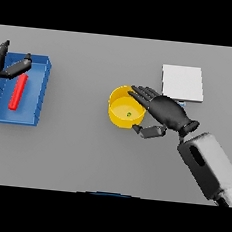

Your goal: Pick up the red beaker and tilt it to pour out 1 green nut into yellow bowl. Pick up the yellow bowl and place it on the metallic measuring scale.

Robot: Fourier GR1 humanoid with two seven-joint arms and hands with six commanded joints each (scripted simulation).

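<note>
**Right hand closing on the loaded bowl, scale just beyond**

Nearest the viewer, the right forearm enters from the lower right and rises toward the table's centre. Its right hand (pixel 166 112) lies beside the yellow bowl (pixel 125 107), straight fingers reaching over the bowl's right rim and the thumb spread below it, near the lower-right wall. The hand is apart, not yet clamped; whether the fingers touch the rim cannot be told.

The bowl stands upright on the grey table (pixel 94 156), with one green nut (pixel 128 114) resting on its floor. The pour thus appears done, and the step in hand is judged to be the lift of the bowl. The bowl looks rigid, light and smooth-walled, so it may slip in a loose pinch; the sound hold is across the right wall, fingers inside or over the rim and thumb outside. It should be kept level, since the loose nut will roll.

Just beyond the hand lies the metallic measuring scale (pixel 182 82), flat, a short carry away.

At far left, the left hand (pixel 5 64) hovers, fingers relaxed, over a blue tray (pixel 40 88) holding the red beaker (pixel 18 92), lying on its side.
</note>
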